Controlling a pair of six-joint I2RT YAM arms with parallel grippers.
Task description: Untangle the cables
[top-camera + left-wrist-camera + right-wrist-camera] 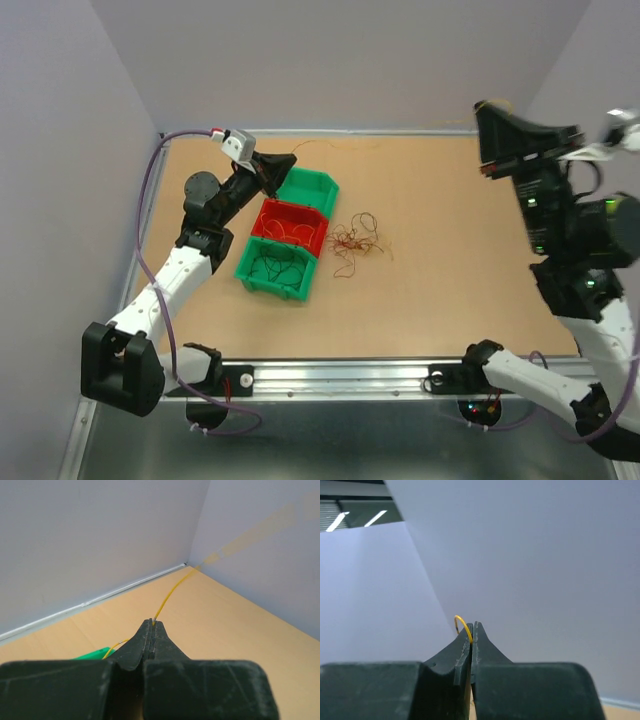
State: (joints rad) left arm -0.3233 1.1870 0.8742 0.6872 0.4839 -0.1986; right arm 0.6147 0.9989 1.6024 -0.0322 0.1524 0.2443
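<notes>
A tangle of thin red, orange and dark cables (355,240) lies on the tan table just right of the bins. My left gripper (291,158) hovers over the far green bin, shut on a yellow cable (167,597) that leaves its tips (151,621) and runs in a loose curve toward the back corner. A short tail of the same cable curls out on the left side of the fingers (116,645). My right gripper (488,108) is raised high at the back right, shut on the yellow cable's end (461,622), which loops out above its tips (473,626).
Three small bins stand in a row left of the tangle: a far green bin (318,180), a red bin (272,212) with wires in it, and a near green bin (250,270) with dark wires. Grey walls enclose the table on the left, back and right.
</notes>
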